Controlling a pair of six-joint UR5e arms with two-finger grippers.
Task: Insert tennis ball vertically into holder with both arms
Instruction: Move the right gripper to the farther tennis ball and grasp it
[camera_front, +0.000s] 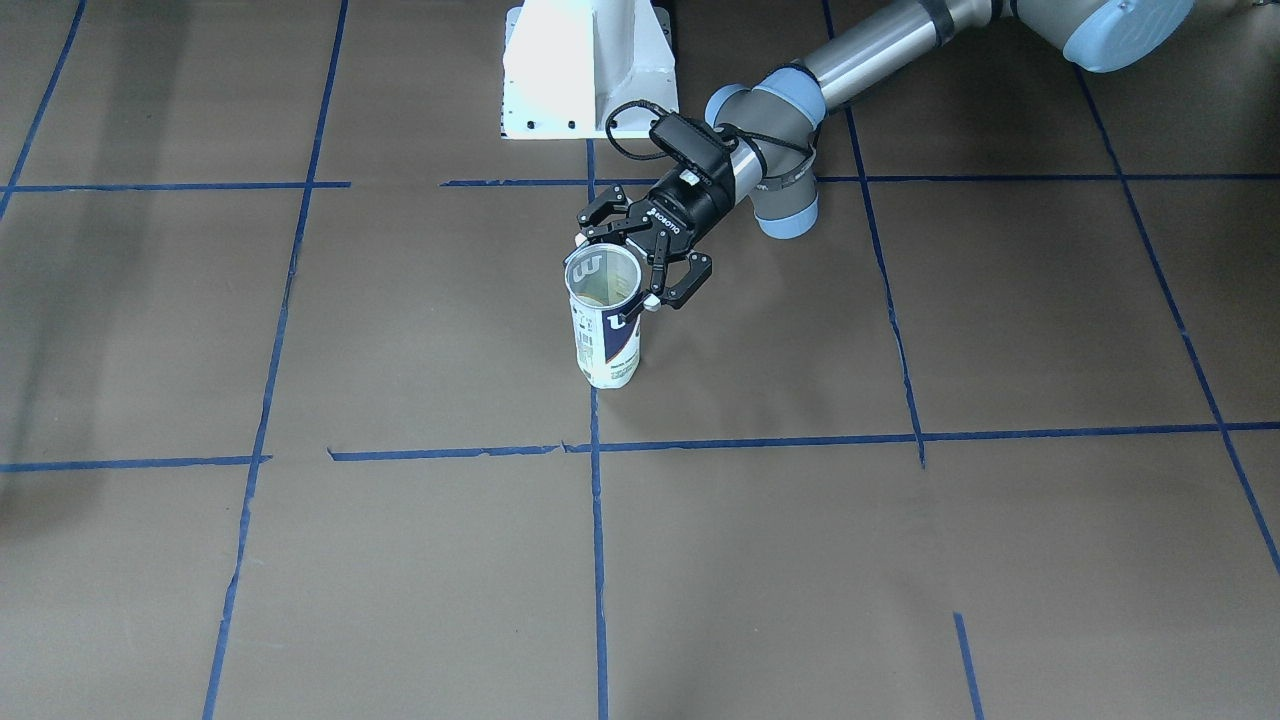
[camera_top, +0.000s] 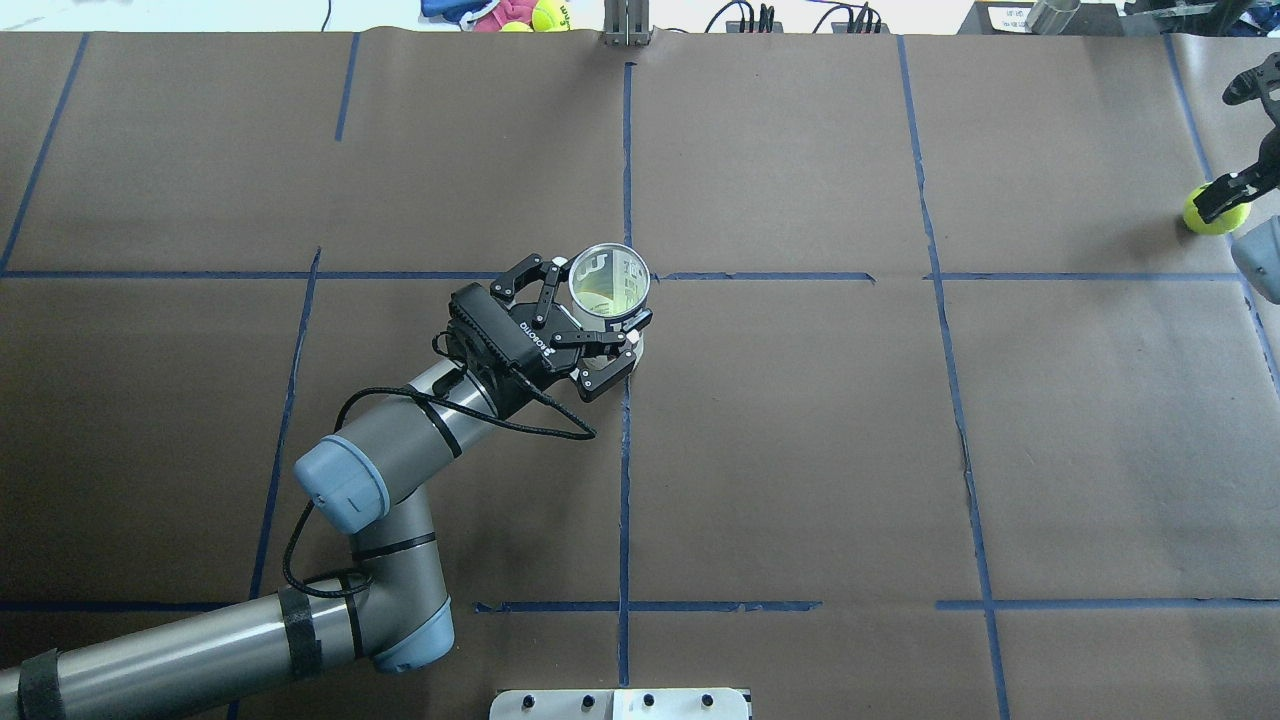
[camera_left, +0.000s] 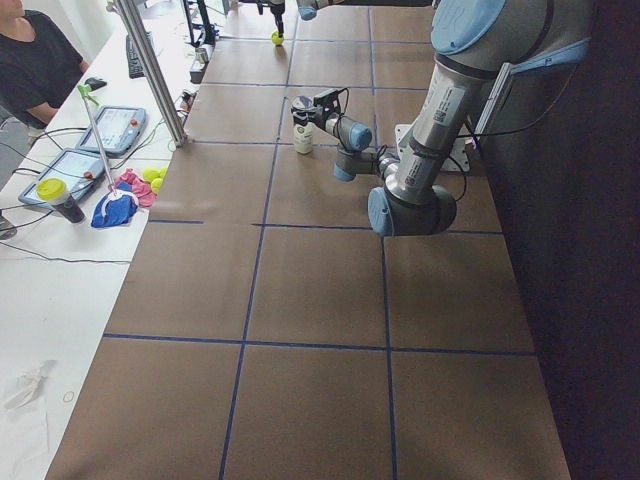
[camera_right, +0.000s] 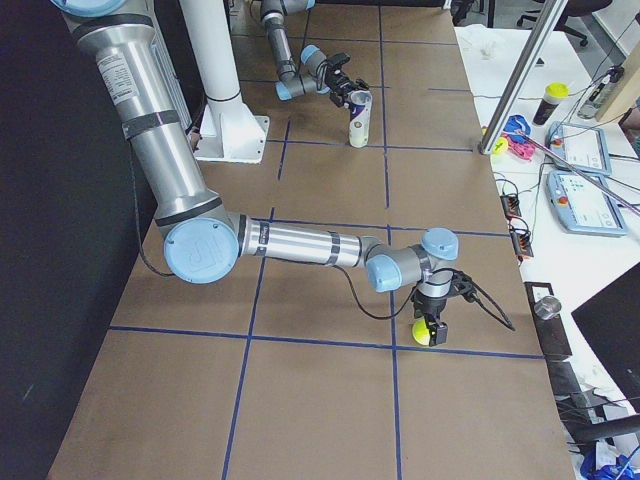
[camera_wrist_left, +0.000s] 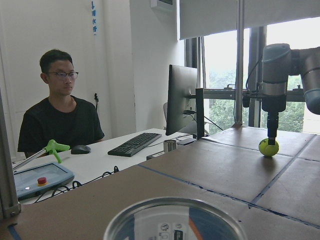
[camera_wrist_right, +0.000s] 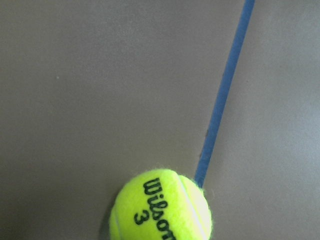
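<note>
The holder (camera_front: 605, 340) stands upright and open-topped near the table's middle, and also shows in the overhead view (camera_top: 626, 274) and at the bottom of the left wrist view (camera_wrist_left: 175, 220). My left gripper (camera_front: 618, 270) comes in level and is shut on the holder just below its rim, one finger on each side (camera_top: 598, 300). The tennis ball (camera_top: 1212, 224) lies on the table at the far right edge, and also shows in the right wrist view (camera_wrist_right: 160, 207). My right gripper (camera_top: 1220, 195) points straight down with its tip at the ball's top (camera_wrist_left: 270, 135). I cannot tell whether it is open or shut.
The white pedestal base (camera_front: 590, 70) stands at the robot's side of the table. A metal post (camera_right: 520, 70) and a desk with tablets, toys and a seated person (camera_wrist_left: 60, 115) lie along the far side. Blue tape lines grid the brown table cover (camera_front: 900, 560).
</note>
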